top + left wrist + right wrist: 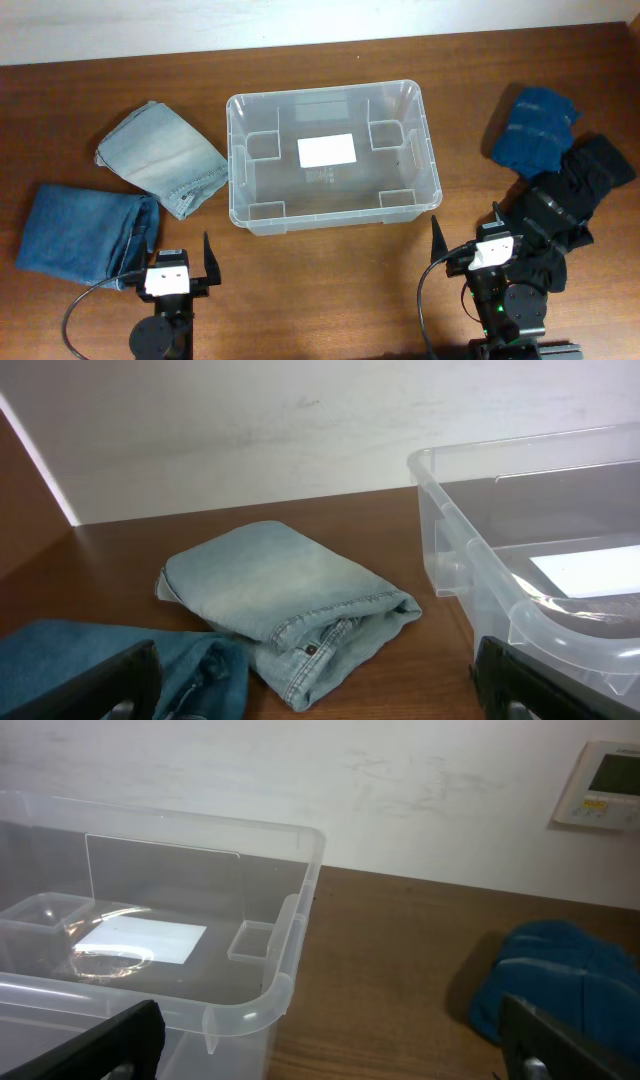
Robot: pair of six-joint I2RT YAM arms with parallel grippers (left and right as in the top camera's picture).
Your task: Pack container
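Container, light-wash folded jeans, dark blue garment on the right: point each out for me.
container (pixel 330 195): overhead view, bare base near the front wall.
light-wash folded jeans (pixel 160 158): overhead view, middle of the top fold.
dark blue garment (pixel 533 128): overhead view, centre of the bundle.

Container between clothing piles

The container is a clear rectangular plastic bin, upright and open-topped, with a rounded rim and four moulded notches at its inner corners. A white label lies on its base. It sits mid-counter, nearer the far edge, its long sides parallel to that edge.
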